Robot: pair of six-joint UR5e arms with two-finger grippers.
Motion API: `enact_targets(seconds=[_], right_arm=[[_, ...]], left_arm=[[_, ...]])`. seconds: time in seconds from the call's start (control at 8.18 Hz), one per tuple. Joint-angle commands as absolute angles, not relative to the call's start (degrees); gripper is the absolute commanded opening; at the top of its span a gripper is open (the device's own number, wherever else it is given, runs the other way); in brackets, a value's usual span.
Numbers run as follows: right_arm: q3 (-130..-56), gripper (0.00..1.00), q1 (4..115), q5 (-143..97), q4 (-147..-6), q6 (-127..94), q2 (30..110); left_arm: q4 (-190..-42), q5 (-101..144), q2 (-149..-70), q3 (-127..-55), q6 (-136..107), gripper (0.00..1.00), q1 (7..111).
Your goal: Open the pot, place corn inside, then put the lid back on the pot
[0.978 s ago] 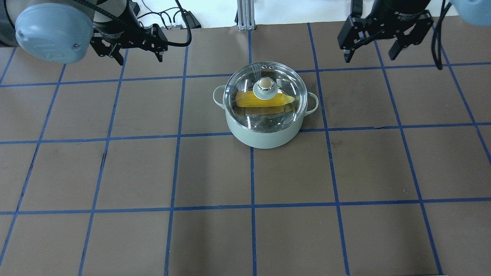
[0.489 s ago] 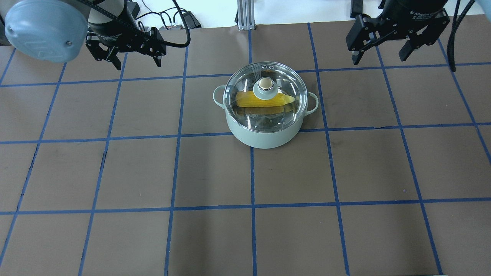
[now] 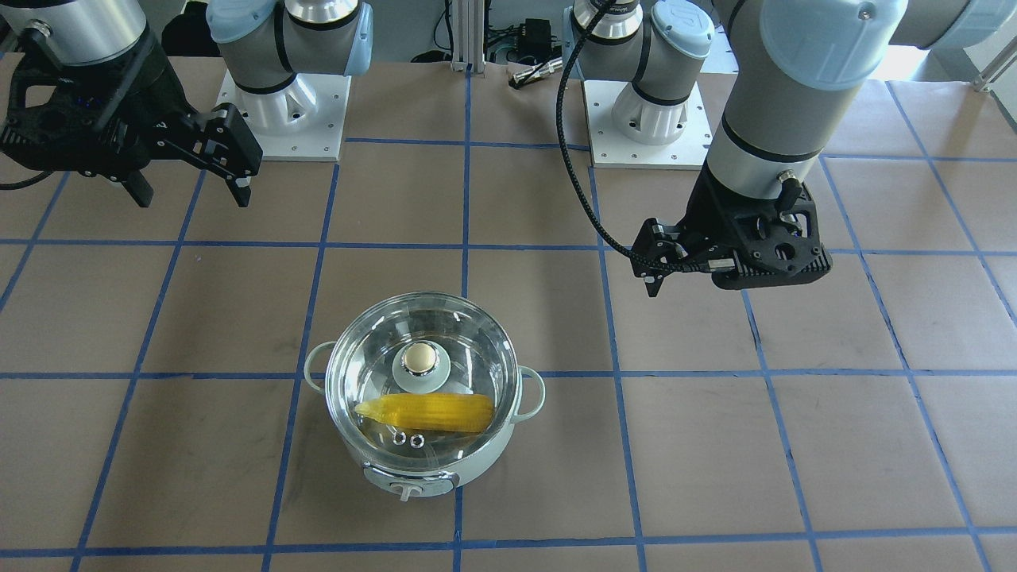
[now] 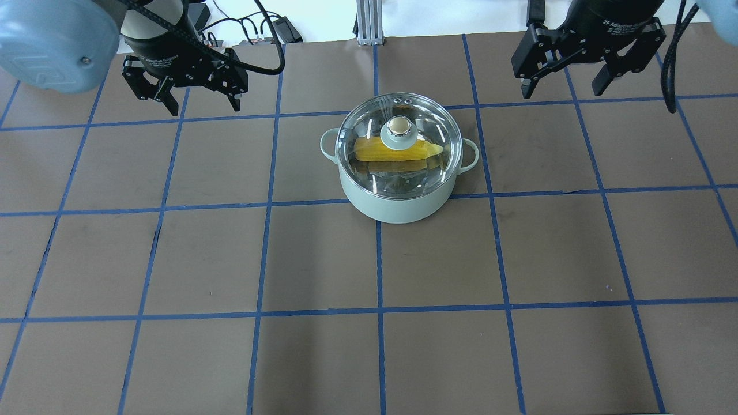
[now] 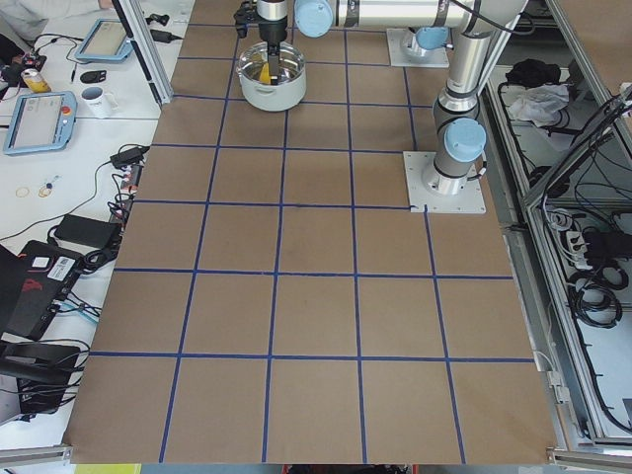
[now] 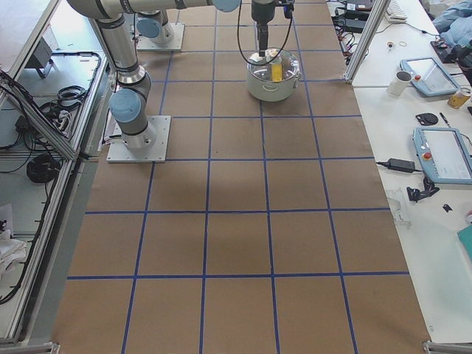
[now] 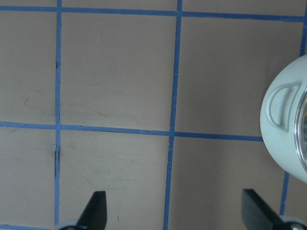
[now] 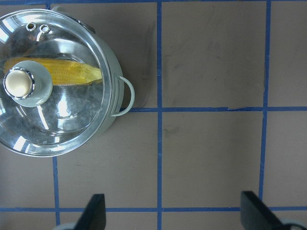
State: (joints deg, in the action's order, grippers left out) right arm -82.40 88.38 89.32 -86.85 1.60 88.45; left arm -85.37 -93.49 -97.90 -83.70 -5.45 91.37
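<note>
The mint-green pot (image 4: 398,202) stands mid-table with the glass lid (image 4: 369,124) seated on it. The yellow corn (image 4: 398,151) lies inside and shows through the glass. My left gripper (image 4: 203,108) is open and empty, hovering far to the pot's left. My right gripper (image 4: 560,93) is open and empty, hovering beyond the pot's right. In the front view the pot (image 3: 429,477), lid (image 3: 365,365) and corn (image 3: 429,411) show with its knob facing the camera. The right wrist view shows the lid (image 8: 62,124), the corn (image 8: 72,72) and open fingers (image 8: 94,211). The left wrist view shows the pot's side with a handle, the lid's edge and open fingers.
The two arm bases (image 3: 282,111) stand on plates at the robot's edge of the table. Cables and a power brick (image 4: 285,29) lie at the far edge beside an aluminium post (image 4: 367,23). Side benches hold tablets (image 6: 442,151) and a mug (image 6: 403,82).
Both grippers have shifted a little above the table and stay open and empty. The pot, lid and corn have not moved.
</note>
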Motion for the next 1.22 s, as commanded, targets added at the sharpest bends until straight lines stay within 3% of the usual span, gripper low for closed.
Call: enact_targets(seconds=[0.0,1.1], right_arm=[[-82.44,1.00,88.42,89.65,-86.75,1.58,88.33],[-82.79,1.00,88.42,89.39,-86.75,1.50,88.33]], left_arm=[[-87.10,-93.51,-95.80,-83.67,-5.10,1.00,91.41],[-86.40,-93.34,-95.98,-84.11,-5.01,1.00,91.32]])
